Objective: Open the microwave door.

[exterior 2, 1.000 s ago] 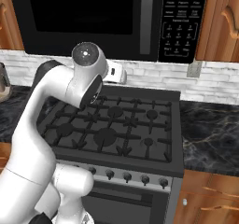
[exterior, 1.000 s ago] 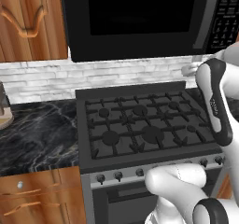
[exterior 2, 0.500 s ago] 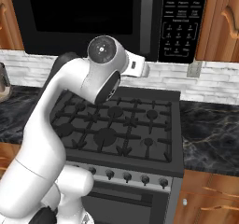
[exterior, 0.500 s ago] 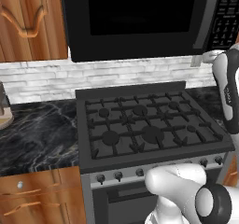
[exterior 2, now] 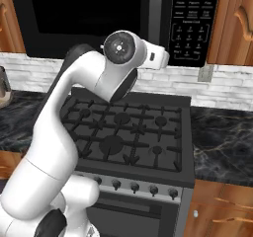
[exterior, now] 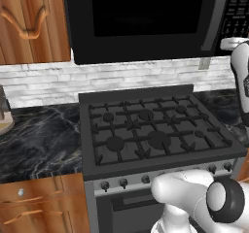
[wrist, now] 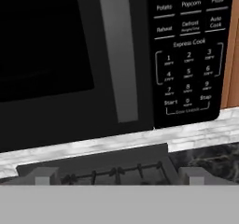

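Door point(wrist: 56, 55) is the goal, and it sits shut above the stove. Nearest the base, the arm's white elbow rises over the stove point(exterior 2: 123, 132), with dark countertop point(exterior 2: 222, 132) at each side. Beyond it the gripper point(wrist: 116, 176) shows 2 grey tips low in the hand view, spread apart, holding nothing, short of the microwave. Farthest, the grey handle point(wrist: 119, 55) runs down the door's right edge, beside the keypad point(wrist: 189, 73). The approach is in hand; next the gripper should probably rise, close around the handle and pull.

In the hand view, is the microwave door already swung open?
No: the microwave door lies flush beside the keypad, its grey handle upright along the right edge, with no gap.
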